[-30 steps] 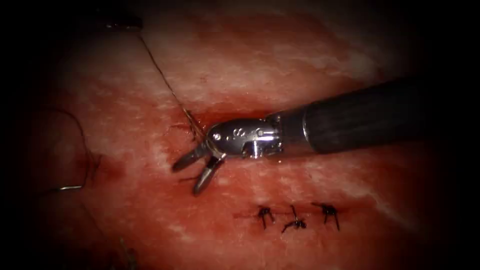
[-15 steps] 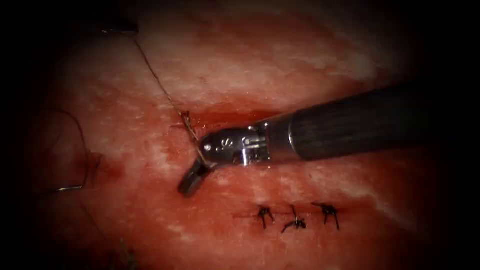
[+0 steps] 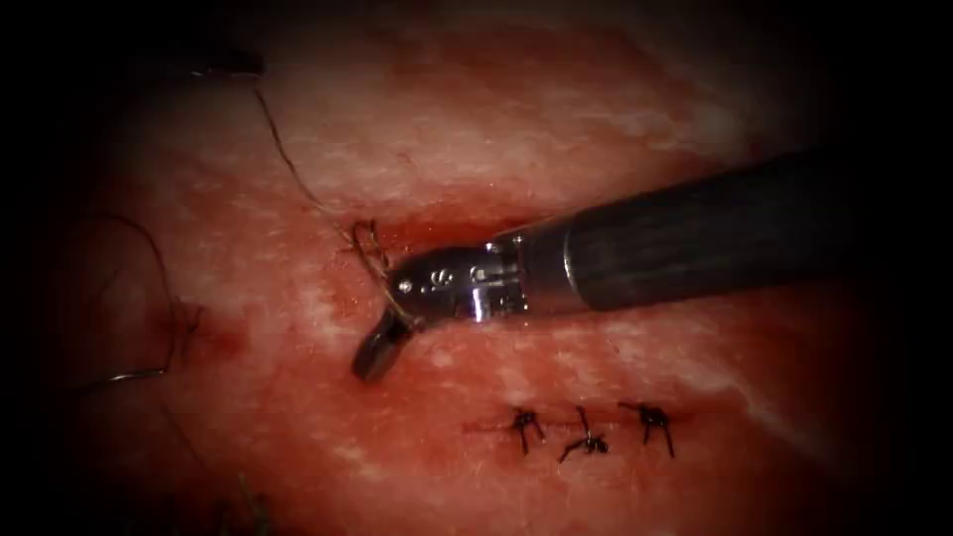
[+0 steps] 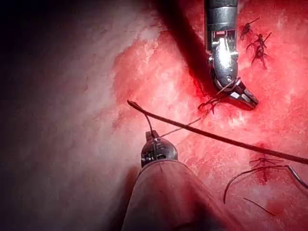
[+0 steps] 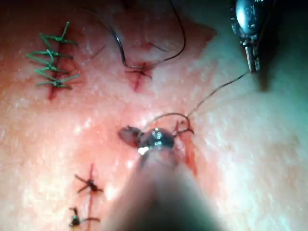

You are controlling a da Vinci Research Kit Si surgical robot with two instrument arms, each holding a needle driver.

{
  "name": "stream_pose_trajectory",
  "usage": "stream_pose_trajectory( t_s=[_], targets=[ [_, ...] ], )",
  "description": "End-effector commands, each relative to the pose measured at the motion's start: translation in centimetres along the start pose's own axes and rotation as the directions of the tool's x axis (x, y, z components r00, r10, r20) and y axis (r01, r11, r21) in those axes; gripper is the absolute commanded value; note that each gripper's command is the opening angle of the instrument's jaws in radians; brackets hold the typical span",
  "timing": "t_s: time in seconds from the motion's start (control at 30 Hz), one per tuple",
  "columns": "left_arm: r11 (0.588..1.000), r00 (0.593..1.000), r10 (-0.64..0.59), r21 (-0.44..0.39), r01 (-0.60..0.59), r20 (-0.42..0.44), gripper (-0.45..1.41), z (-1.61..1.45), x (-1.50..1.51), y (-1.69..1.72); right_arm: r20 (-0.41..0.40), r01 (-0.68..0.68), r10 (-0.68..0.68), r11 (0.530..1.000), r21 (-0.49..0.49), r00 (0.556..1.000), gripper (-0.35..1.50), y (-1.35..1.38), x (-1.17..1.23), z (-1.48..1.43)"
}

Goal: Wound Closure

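Right tool [image 3: 375, 349] enters from 3 o'clock — jaws closed on the thread [image 3: 298, 179], which runs toward 11 o'clock. Needle [image 3: 134, 375] lies on the tissue [image 3: 447, 129] at 9 o'clock (free). Three knots [image 3: 586, 429] at 5 o'clock.

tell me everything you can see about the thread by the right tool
The thread is thin, dark and slightly wavy. It runs from the left tool, whose jaws are shut on it, down across the tissue to a small loop at the cut. There it passes to the right tool, whose jaws are shut on it.
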Motion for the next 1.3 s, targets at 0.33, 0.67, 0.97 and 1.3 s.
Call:
stream_pose_trajectory(
  t_s=[0.33,0.67,0.97,1.3],
  targets=[
    [1.000,1.000,0.005,-0.017,-0.005,-0.003,-0.45,-0.35,-0.10,0.88,-0.262,-0.227,0.173,0.955,-0.192,0.949,-0.35,0.27,-0.04,-0.43],
    [0.996,0.999,0.031,-0.081,-0.034,-0.039,-0.45,-1.17,-0.05,2.49,-0.357,-0.402,0.291,0.867,-0.294,0.888,-0.35,0.51,-0.22,-0.71],
    [0.966,0.996,0.025,-0.254,-0.046,-0.089,-0.45,-1.84,0.31,4.01,-0.370,-0.423,0.303,0.852,-0.308,0.878,-0.35,0.65,-0.24,-0.79],
    [0.875,0.990,-0.024,-0.483,-0.045,-0.135,-0.45,-1.99,0.19,4.50,-0.365,-0.432,0.311,0.843,-0.320,0.878,-0.35,0.78,-0.26,-0.83]
  ],
)
